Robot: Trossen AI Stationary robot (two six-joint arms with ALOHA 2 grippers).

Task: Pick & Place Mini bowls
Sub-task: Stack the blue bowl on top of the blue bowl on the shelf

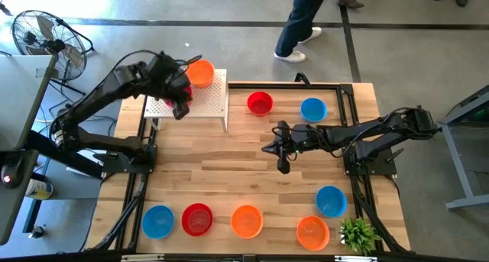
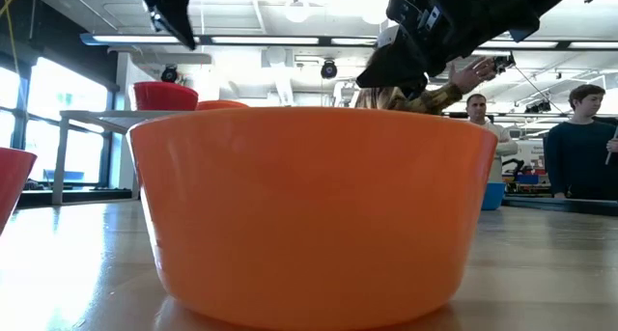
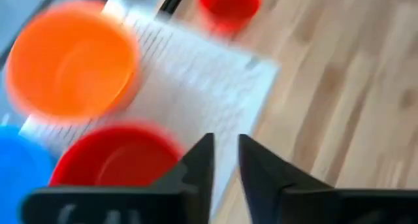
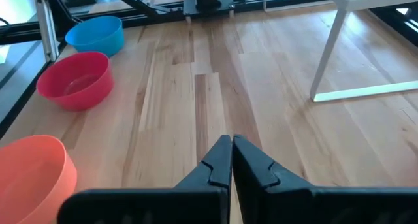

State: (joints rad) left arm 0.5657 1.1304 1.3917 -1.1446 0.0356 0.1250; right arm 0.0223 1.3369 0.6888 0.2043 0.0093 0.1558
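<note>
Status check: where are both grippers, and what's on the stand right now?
Left gripper over the white stand, empty, fingers nearly closed. Right gripper shut, empty, mid-table. Orange bowl, red bowl and blue bowl on stand. Nothing blocking.

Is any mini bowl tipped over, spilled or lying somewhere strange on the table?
Nothing stands out. The bowls along the near edge, such as the orange bowl, sit upright and apart. On the white stand, the orange bowl and red bowl are upright too, beside the left end effector.
</note>
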